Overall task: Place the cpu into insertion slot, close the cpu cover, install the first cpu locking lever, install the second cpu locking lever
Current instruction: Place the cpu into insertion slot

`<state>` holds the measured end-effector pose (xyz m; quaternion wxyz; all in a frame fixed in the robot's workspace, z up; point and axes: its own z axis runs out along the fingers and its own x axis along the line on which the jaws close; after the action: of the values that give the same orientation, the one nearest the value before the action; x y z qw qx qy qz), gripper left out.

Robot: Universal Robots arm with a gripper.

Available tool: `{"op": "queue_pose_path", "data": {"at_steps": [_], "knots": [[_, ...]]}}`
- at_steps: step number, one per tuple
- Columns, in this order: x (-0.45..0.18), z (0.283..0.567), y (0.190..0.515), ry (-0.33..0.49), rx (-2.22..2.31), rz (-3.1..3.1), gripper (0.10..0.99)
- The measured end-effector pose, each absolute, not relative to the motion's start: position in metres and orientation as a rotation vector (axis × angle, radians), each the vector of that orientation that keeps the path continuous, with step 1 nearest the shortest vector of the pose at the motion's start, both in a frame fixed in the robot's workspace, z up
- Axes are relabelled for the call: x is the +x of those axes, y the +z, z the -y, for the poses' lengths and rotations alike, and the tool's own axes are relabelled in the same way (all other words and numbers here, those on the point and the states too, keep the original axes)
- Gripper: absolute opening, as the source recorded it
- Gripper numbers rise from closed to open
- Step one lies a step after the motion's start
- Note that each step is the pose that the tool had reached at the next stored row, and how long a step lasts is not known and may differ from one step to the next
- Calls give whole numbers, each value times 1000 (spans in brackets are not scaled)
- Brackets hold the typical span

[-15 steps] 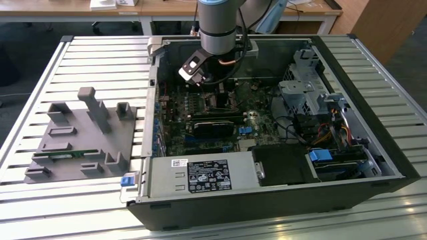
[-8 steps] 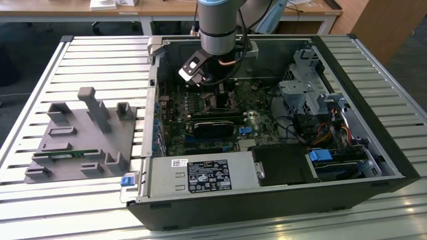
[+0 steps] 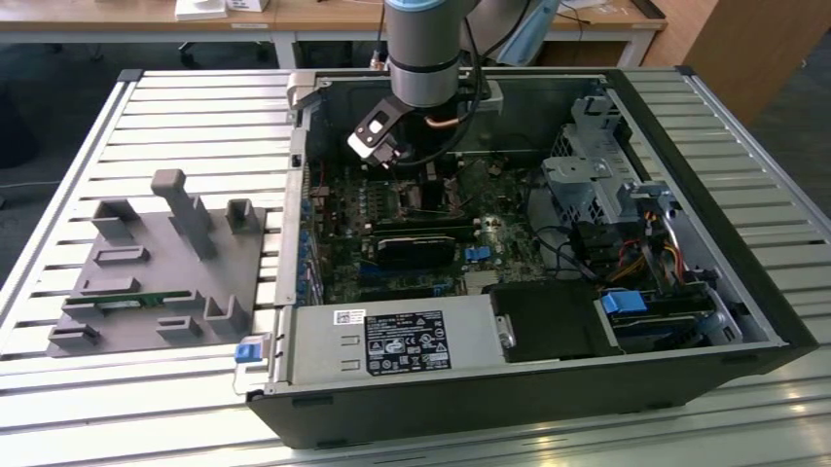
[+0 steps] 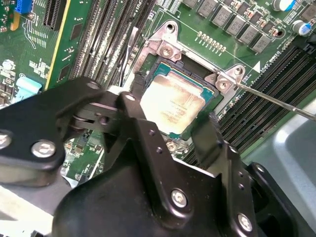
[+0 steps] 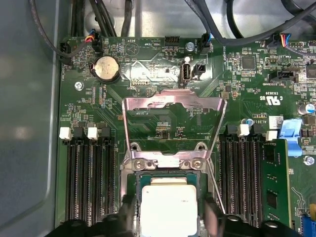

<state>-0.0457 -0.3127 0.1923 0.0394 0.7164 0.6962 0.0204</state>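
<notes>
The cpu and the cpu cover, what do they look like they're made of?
The cpu: its top looks like dull silver-grey metal, matte with a soft sheen; the thin green edge around it suggests circuit board. The cpu cover: probably thin sheet metal, bright and silvery, judging by its flat stamped frame and reflective glare.

Exterior view: one computer case (image 3: 520, 401), one grey fixture block (image 3: 156, 263) at its 9 o'clock, one robot arm (image 3: 422, 49). First wrist view: one cpu (image 5: 169, 207), one cpu cover (image 5: 173, 100), one coin cell (image 5: 107, 68), two hinge screws (image 5: 139, 163).
</notes>
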Motion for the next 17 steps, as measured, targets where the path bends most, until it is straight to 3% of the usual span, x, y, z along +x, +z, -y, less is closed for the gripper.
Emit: {"op": "queue_pose_path", "data": {"at_steps": [1, 2, 11, 14, 15, 17], "knots": [[-46, 313, 192, 62, 2196, -2134, 608], [-46, 313, 192, 62, 2196, -2134, 671], [-46, 313, 201, 61, 2196, -2134, 659], [-45, 313, 205, 59, 2197, -2136, 533], [-44, 313, 205, 56, 2199, -2138, 533], [-43, 313, 206, 46, 2203, -2142, 416]]}}
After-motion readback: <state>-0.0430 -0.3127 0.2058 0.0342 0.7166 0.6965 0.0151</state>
